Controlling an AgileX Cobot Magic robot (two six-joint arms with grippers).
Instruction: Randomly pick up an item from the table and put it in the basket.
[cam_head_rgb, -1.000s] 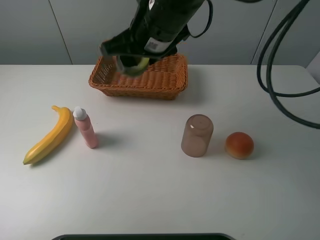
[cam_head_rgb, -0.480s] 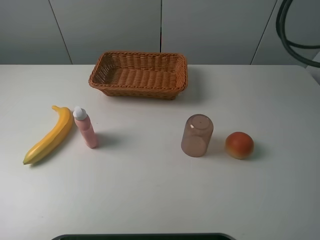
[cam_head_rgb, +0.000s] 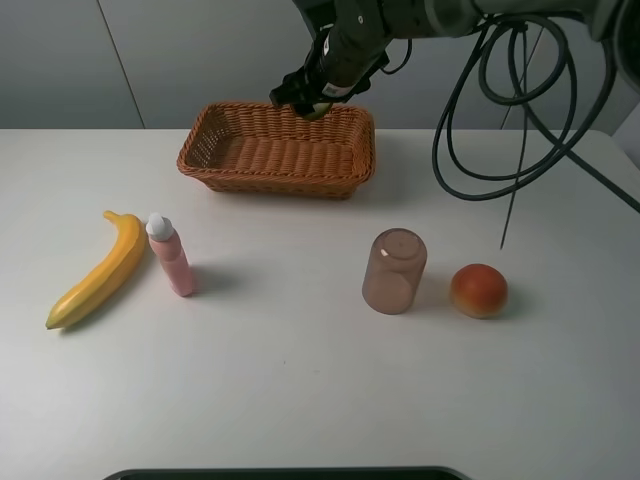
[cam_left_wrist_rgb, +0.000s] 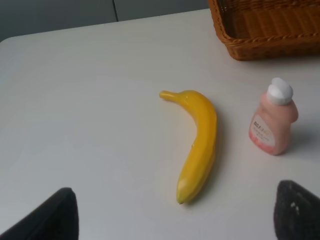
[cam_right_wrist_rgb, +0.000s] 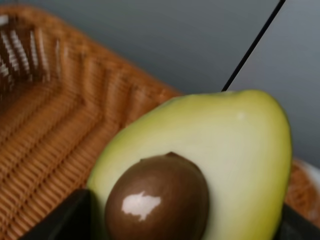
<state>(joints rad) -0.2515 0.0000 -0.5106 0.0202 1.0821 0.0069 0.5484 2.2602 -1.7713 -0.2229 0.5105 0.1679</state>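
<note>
Right end effector pinching the avocado half, hanging over the far rim of the basket. I'd say ease toward the basket's middle, dip low, then let go so it won't roll out

Bright even light, soft shadows, basket blurred

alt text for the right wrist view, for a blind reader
A halved avocado, pale flesh and brown pit, fills the frame, clamped in the right hand. The brown wicker basket lies close behind it, with a grey wall beyond.
</note>
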